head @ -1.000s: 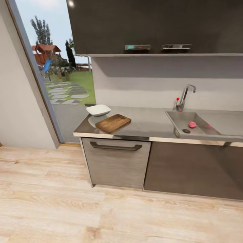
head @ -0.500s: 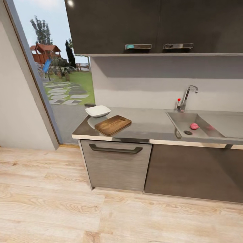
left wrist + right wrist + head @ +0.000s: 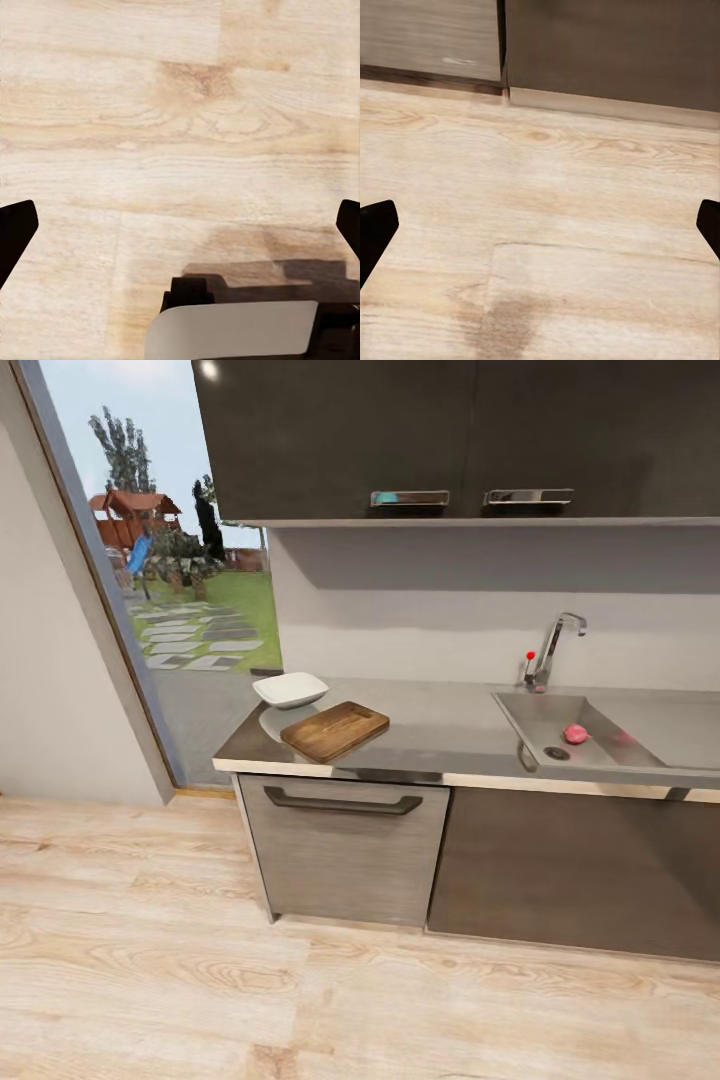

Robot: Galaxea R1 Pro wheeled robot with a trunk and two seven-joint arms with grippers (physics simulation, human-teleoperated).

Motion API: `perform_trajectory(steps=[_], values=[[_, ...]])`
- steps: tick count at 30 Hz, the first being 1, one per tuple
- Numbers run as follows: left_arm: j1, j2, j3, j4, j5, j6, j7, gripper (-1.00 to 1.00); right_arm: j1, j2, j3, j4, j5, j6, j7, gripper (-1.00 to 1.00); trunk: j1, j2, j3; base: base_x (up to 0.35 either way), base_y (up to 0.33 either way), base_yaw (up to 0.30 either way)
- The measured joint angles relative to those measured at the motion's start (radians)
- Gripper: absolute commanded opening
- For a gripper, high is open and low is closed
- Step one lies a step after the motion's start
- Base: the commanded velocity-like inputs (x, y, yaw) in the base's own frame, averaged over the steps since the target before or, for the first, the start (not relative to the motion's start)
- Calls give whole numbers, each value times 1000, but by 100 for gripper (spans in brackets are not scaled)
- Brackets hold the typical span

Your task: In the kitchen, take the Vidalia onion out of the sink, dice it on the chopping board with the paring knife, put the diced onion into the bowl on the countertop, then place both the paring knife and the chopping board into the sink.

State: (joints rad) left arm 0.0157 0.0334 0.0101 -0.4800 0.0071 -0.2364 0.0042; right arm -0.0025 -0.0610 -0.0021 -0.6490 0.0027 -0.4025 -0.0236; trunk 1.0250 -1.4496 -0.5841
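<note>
The pinkish Vidalia onion [image 3: 575, 734] lies in the steel sink [image 3: 530, 712], beside the round drain, at the right of the grey countertop [image 3: 440, 725]. The brown chopping board [image 3: 335, 730] rests near the countertop's left end, with the white bowl [image 3: 291, 688] just behind it. The paring knife is out of view. My left gripper [image 3: 180, 232] hangs open over the wooden floor, its dark fingertips [image 3: 15, 229] at the picture's edges. My right gripper [image 3: 540, 225] is open too, above the floor in front of the cabinet fronts.
A chrome tap [image 3: 550, 645] with a red knob stands behind the sink. Dark wall cabinets [image 3: 450, 440] hang above the counter. A glass door [image 3: 170, 560] to the garden is at the left. Part of my base [image 3: 232, 330] shows below the left gripper.
The head view shifted slightly a second ago as the camera moved, then held still. Nothing on the countertop or in the sink has moved.
</note>
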Motion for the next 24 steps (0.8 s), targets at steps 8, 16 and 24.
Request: perform_trajectory(steps=[8,16,24], values=[[0,6,0,4,0,0,0,100,0,0,0,0,-1,0,0,100,-23,42,19,0,0,0],[0,12,0,5,1,0,0,100,0,0,0,0,-1,0,0,100,-54,98,44,0,0,0],[0,14,0,3,1,0,-4,100,0,-3,0,0,-1,0,0,100,-84,154,69,0,0,0]])
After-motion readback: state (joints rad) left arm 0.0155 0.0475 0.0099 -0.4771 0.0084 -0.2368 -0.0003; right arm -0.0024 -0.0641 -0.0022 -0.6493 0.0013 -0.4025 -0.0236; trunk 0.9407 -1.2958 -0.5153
